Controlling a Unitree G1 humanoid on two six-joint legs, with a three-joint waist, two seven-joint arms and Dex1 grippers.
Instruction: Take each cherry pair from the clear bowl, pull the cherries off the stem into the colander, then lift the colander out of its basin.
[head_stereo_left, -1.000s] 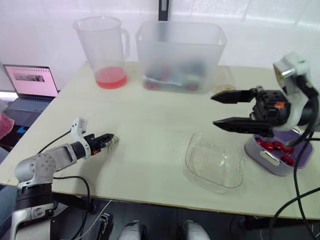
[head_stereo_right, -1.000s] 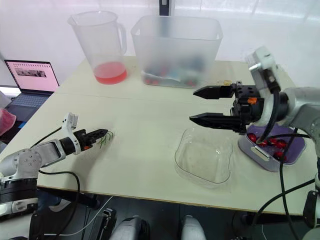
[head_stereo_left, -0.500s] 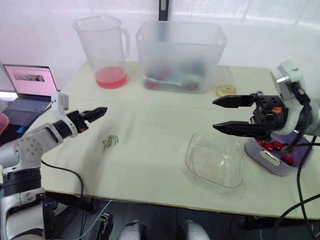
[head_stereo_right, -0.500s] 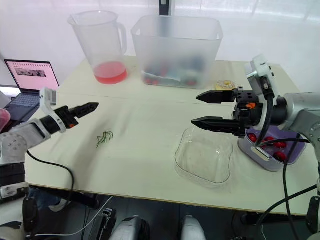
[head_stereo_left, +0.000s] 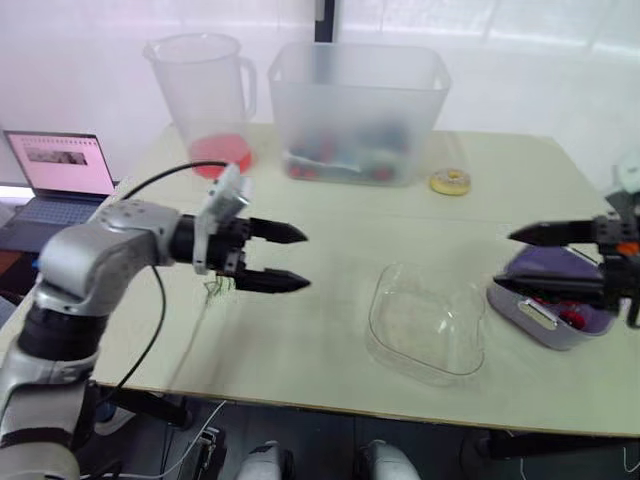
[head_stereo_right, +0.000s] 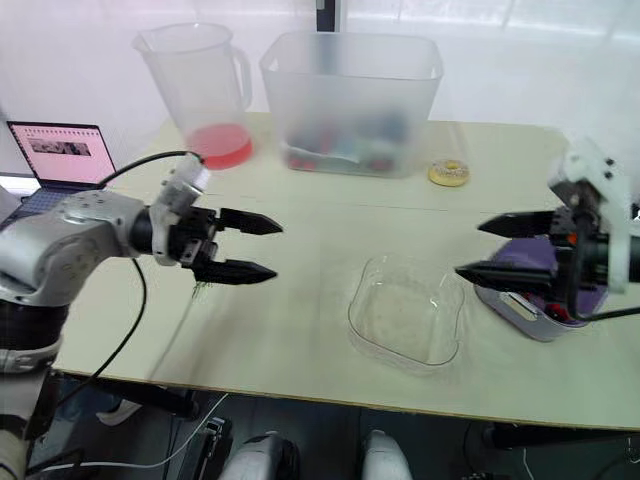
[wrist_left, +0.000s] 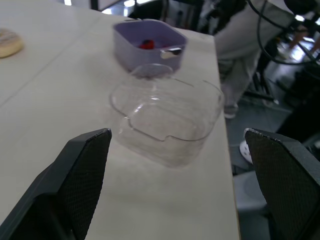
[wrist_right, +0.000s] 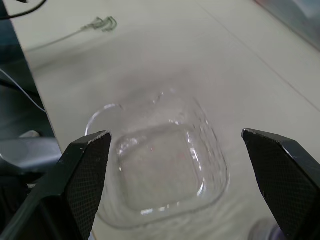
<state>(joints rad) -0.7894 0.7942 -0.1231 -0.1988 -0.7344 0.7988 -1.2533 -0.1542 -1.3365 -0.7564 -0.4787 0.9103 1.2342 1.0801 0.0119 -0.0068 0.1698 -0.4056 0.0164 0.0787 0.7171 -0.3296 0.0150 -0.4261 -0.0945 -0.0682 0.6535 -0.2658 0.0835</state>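
The clear bowl (head_stereo_left: 427, 320) sits empty at lower centre; the cherries (wrist_left: 146, 44) lie in the colander (wrist_left: 150, 55) at the right edge; my right end effector (head_stereo_right: 468, 248) hovers just beside it, wide open, holding nothing; the left end effector (head_stereo_left: 306, 260), equally spread and empty, hangs centre left over loose stems (wrist_right: 101, 22). I judge a shallow rim grip may slip, tipping the fruit, or drag the basin off the surface.

The cream desk (head_stereo_left: 340, 215) carries a colourless clear bowl (head_stereo_left: 428, 320), a lavender basin (head_stereo_left: 540, 290) with red cherries (wrist_left: 146, 44), green stems (wrist_right: 101, 22), a pale yellow ring (head_stereo_left: 450, 182), a frosted white tub (head_stereo_left: 360, 100) and a translucent jug (head_stereo_left: 200, 90) of pink-red liquid (head_stereo_left: 222, 155), beside a laptop (head_stereo_left: 60, 165) with a pink screen.
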